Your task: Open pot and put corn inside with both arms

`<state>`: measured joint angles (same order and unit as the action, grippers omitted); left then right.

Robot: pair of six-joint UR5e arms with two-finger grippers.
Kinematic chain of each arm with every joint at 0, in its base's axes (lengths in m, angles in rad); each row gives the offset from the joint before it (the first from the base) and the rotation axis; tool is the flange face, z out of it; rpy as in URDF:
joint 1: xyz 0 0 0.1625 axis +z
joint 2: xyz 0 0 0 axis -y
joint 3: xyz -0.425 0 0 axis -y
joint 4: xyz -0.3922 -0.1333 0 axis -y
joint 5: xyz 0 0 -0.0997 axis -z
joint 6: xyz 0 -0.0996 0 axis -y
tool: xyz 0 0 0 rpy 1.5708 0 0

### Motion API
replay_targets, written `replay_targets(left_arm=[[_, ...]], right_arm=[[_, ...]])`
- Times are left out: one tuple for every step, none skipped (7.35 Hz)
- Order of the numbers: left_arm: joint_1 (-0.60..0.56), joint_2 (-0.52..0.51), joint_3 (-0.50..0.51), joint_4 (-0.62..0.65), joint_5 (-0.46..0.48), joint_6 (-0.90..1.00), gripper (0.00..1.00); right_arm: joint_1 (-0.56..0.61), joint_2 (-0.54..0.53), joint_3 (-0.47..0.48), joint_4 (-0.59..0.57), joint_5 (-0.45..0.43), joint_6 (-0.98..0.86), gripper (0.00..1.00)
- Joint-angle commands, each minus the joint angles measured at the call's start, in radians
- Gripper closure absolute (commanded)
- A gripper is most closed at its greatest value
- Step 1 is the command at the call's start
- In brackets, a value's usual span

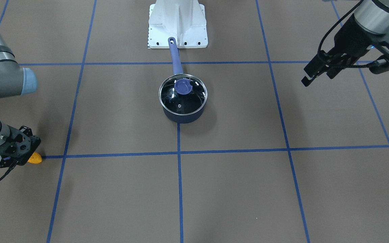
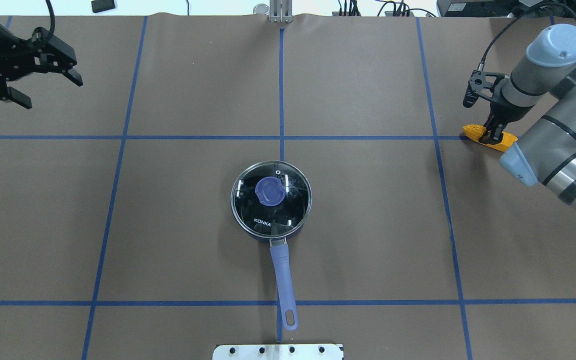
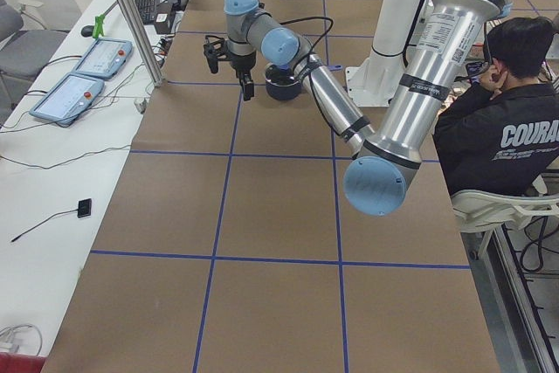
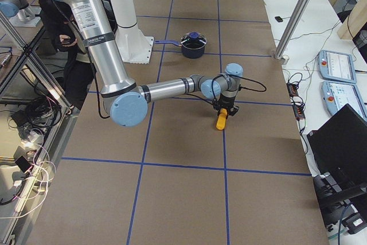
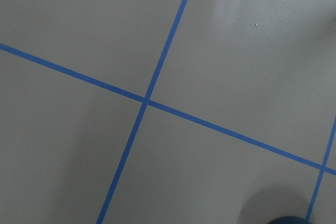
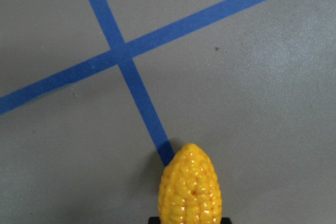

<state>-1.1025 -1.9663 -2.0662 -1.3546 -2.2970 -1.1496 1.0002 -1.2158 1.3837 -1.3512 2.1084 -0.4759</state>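
Observation:
The dark blue pot (image 2: 271, 227) stands mid-table with its glass lid (image 2: 288, 210) on, a blue knob (image 2: 270, 191) on top and its long handle (image 2: 284, 280) pointing at the robot base. The orange-yellow corn (image 2: 475, 132) lies on the table at the right, on a blue tape line. It also shows in the right wrist view (image 6: 191, 187). My right gripper (image 2: 493, 134) is down over the corn's middle with its fingers closed on it. My left gripper (image 2: 50, 92) hangs open and empty, high above the far left of the table, well away from the pot.
The white base mount (image 2: 278, 351) sits at the near table edge just behind the pot handle. Blue tape lines grid the brown table. A seated operator (image 3: 515, 120) is beside the robot. Teach pendants (image 4: 338, 64) lie on a side bench.

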Motion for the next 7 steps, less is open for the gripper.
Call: replay_targets(left_arm=[[0.042, -0.031, 0.009, 0.002, 0.002, -0.037, 0.02], [0.079, -0.087, 0.041, 0.002, 0.031, -0.095, 0.02], [0.134, -0.136, 0.07, 0.002, 0.088, -0.143, 0.02], [0.186, -0.181, 0.093, 0.0, 0.117, -0.212, 0.02], [0.229, -0.234, 0.13, 0.0, 0.151, -0.267, 0.02], [0.289, -0.281, 0.168, 0.0, 0.194, -0.316, 0.02], [0.331, -0.307, 0.193, 0.0, 0.215, -0.353, 0.02]], right_arm=[[0.005, 0.01, 0.002, -0.005, 0.036, 0.008, 0.75], [0.043, 0.036, 0.003, -0.04, 0.104, 0.011, 0.75], [0.082, 0.06, 0.006, -0.087, 0.17, 0.011, 0.75], [0.119, 0.086, 0.009, -0.133, 0.229, 0.014, 0.73], [0.144, 0.117, 0.015, -0.176, 0.27, 0.064, 0.73], [0.146, 0.12, 0.046, -0.177, 0.272, 0.162, 0.73], [0.15, 0.125, 0.066, -0.177, 0.272, 0.253, 0.73]])
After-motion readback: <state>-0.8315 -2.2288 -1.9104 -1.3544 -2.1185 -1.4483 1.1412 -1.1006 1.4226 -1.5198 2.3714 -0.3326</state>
